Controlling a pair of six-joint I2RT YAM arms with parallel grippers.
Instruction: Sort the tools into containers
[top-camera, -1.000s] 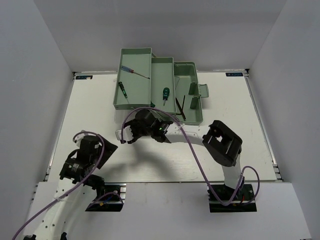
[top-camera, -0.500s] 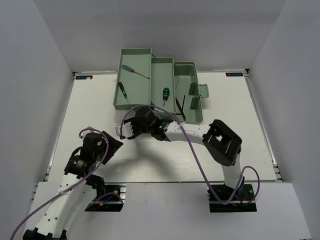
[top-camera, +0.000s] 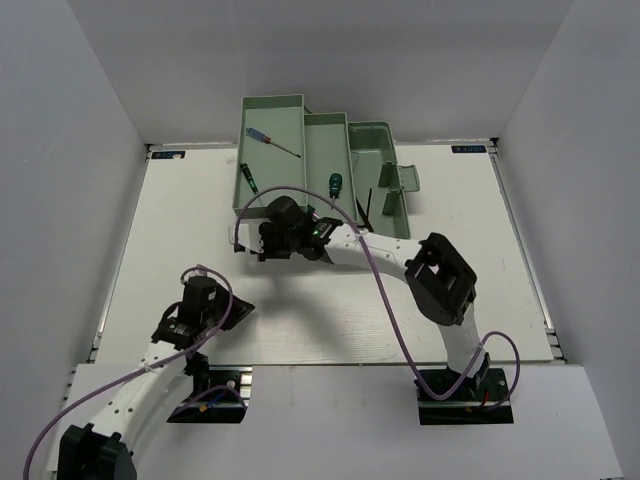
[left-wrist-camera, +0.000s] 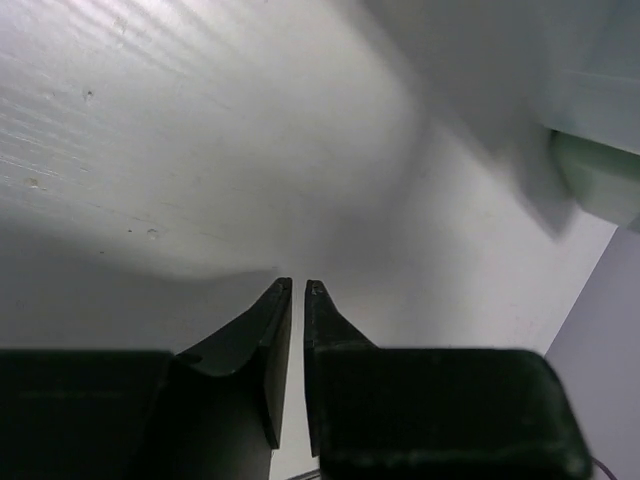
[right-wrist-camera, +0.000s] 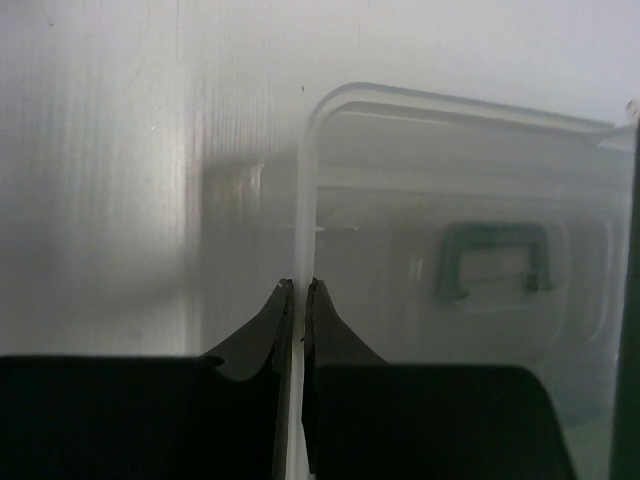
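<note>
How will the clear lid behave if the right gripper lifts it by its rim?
Probably light and a little bendy: the clear lid looks thin, and a green handle shows through it. It may slip, since the right gripper pinches only its narrow, smooth rim. Held at one edge, it will likely tilt.

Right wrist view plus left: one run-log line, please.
right end effector: shut on rim of clear plastic toolbox lid | left end effector: nearly shut, empty, above white table

Wht table (top-camera: 500, 260), plain wht encl. walls (top-camera: 60, 150)
</note>
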